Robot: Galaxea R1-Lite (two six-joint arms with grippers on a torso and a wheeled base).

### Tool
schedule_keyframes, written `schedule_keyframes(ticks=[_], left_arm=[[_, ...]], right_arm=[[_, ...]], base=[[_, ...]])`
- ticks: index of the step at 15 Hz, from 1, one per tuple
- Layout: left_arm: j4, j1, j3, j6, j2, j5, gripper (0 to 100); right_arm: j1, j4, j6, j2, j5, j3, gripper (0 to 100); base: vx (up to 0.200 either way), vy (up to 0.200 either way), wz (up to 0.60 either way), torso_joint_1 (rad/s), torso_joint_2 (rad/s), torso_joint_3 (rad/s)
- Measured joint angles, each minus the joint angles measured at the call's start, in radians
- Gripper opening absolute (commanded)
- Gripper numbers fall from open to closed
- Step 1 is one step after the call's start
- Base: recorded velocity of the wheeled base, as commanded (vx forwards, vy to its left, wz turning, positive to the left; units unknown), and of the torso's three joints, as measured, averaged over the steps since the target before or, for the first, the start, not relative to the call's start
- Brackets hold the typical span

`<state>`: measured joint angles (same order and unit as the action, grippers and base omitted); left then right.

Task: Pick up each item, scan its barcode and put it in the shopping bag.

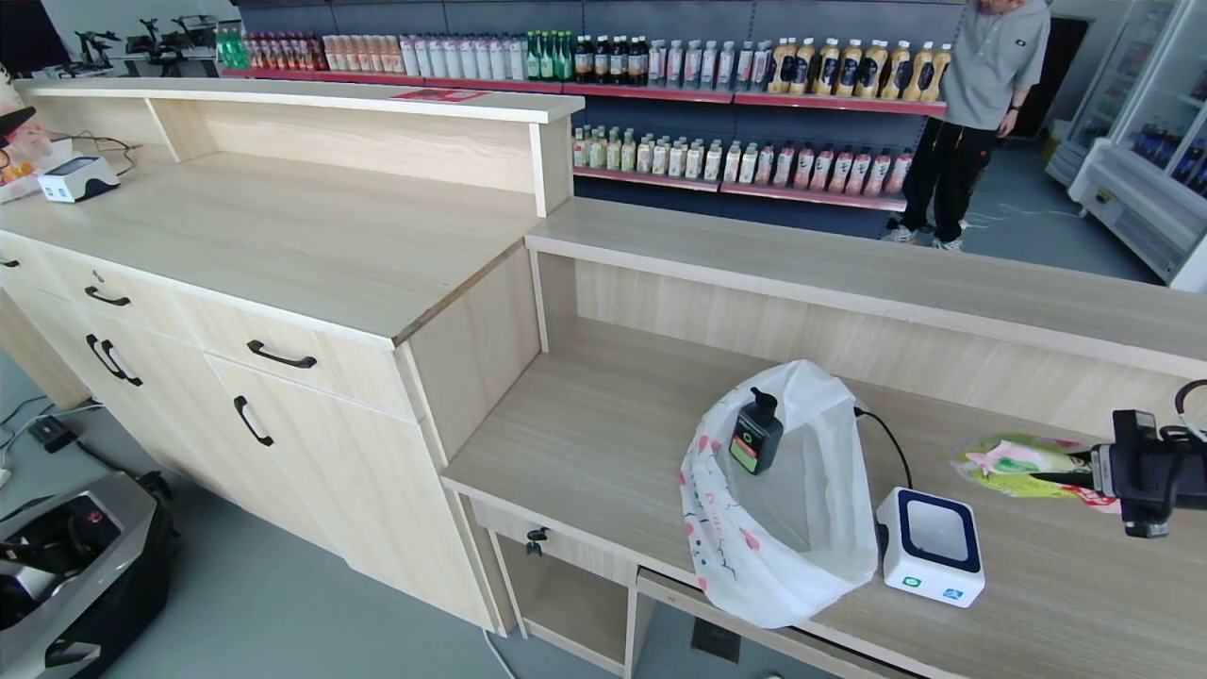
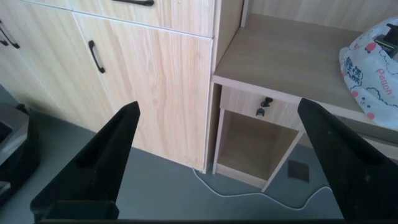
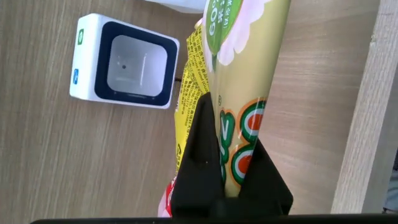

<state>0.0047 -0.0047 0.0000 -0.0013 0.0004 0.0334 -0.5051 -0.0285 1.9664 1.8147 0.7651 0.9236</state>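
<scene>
A green-and-yellow snack packet (image 1: pixel 1014 465) (image 3: pixel 244 74) lies low over the right end of the wooden counter (image 1: pixel 603 424); whether it touches the wood is unclear. My right gripper (image 1: pixel 1070 479) (image 3: pixel 227 171) is shut on its near end. A white barcode scanner (image 1: pixel 932 545) (image 3: pixel 124 68) with a dark-framed window stands just left of the packet. Left of the scanner the white printed shopping bag (image 1: pixel 783 514) (image 2: pixel 370 56) stands open, a black pump bottle (image 1: pixel 756 436) inside it. My left gripper (image 2: pixel 217 168) is open and holds nothing, hanging over the floor in front of the cabinet doors.
A raised ledge (image 1: pixel 849 273) runs behind the counter. To the left is a taller counter (image 1: pixel 283 236) with drawers, carrying a second small white device (image 1: pixel 77 177). The scanner's black cable (image 1: pixel 886 438) runs behind the bag. Shelves of bottles (image 1: pixel 707 104) line the back wall.
</scene>
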Motion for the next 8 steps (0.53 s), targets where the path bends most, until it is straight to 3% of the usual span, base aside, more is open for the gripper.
schedule_keyframes(ticks=[8], left_arm=[[0.000, 0.001, 0.000, 0.000, 0.000, 0.000, 100]], right_arm=[[0.010, 0.006, 0.031, 0.059, 0.038, -0.004, 0]], base=[[0.000, 0.000, 0.00, 0.000, 0.00, 0.000]])
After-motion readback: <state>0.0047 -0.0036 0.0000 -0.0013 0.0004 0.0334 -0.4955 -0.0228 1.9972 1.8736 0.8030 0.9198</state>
